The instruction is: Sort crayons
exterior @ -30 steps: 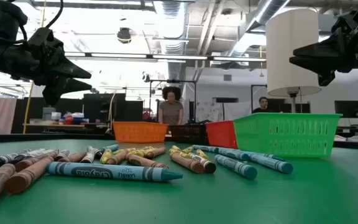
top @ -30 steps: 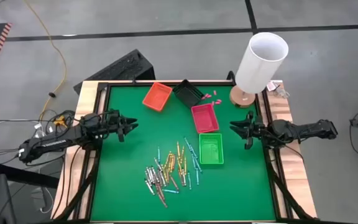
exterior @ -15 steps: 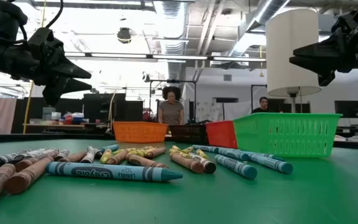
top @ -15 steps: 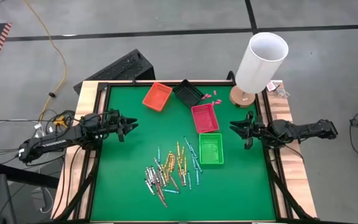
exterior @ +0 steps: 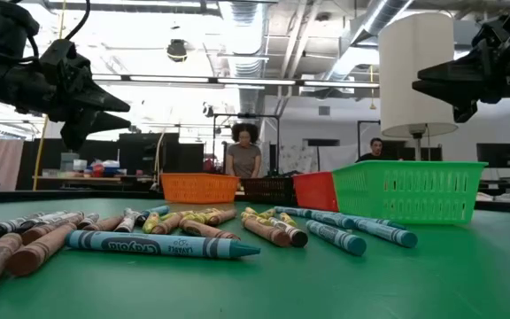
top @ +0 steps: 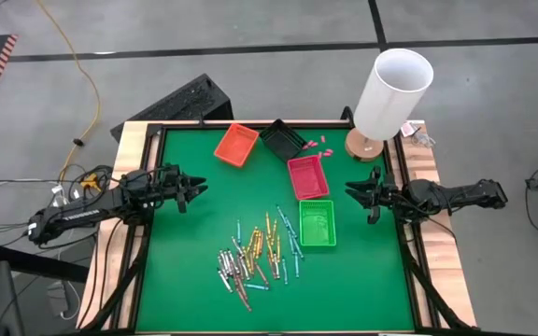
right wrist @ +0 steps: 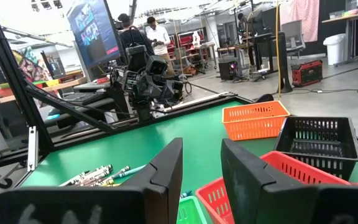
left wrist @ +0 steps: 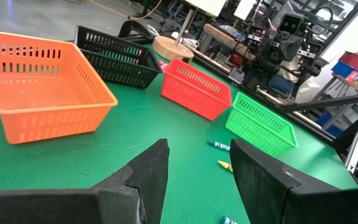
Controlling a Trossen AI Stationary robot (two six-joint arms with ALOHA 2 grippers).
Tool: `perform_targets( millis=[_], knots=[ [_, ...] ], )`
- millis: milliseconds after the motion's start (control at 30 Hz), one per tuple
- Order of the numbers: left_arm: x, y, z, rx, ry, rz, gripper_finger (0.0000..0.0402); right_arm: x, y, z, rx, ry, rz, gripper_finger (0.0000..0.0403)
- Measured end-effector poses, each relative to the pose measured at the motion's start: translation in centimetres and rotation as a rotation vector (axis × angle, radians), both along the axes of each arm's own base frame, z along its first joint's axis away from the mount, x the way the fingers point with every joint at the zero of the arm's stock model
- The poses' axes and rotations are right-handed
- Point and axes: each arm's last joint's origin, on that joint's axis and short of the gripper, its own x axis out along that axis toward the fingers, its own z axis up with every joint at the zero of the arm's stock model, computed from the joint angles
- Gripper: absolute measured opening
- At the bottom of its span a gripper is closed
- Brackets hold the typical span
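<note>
Many crayons [top: 255, 257] in light blue, yellow-orange, grey and brown-red lie loose in a pile on the green table, near its front middle; the low view shows them lying flat [exterior: 162, 244]. My left gripper [top: 197, 187] hovers open at the table's left edge, above the mat, fingers level and pointing right. My right gripper [top: 351, 191] hovers open at the right edge, fingers level and pointing left. Both are well away from the crayons, with nothing between the fingers [left wrist: 194, 171] [right wrist: 201, 165].
Four small trays stand behind the pile: orange [top: 236, 145], black [top: 281, 140], red [top: 307, 176] and green [top: 317, 224]. A few pink bits [top: 314, 144] lie near the black tray. A white lamp [top: 392, 93] stands at the far right corner. People stand in the room beyond.
</note>
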Motion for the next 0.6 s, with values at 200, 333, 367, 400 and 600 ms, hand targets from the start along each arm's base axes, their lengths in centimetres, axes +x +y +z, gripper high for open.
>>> perform_targets(
  millis=[200,333,367,400,600],
  knots=[
    [0.0,0.0,0.02,0.0,-0.001,0.0,0.0162,0.0,0.0,0.0,0.0,0.0,0.0,0.0123],
    [0.0,0.0,0.01,0.0,0.0,0.0,0.0162,0.0,0.0,0.01,0.0,0.0,0.0,0.0123],
    [0.0,0.0,0.02,0.0,-0.001,0.0,0.0162,0.0,0.0,0.01,0.0,0.0,0.0,0.0123],
    [0.0,0.0,0.01,0.0,0.0,0.0,0.0162,0.0,0.0,0.02,0.0,-0.001,0.0,0.0123],
    [0.0,0.0,0.01,0.0,0.0,0.0,0.0162,-0.11,-0.13,0.87,0.098,-0.116,-0.017,0.0123]
  ],
)
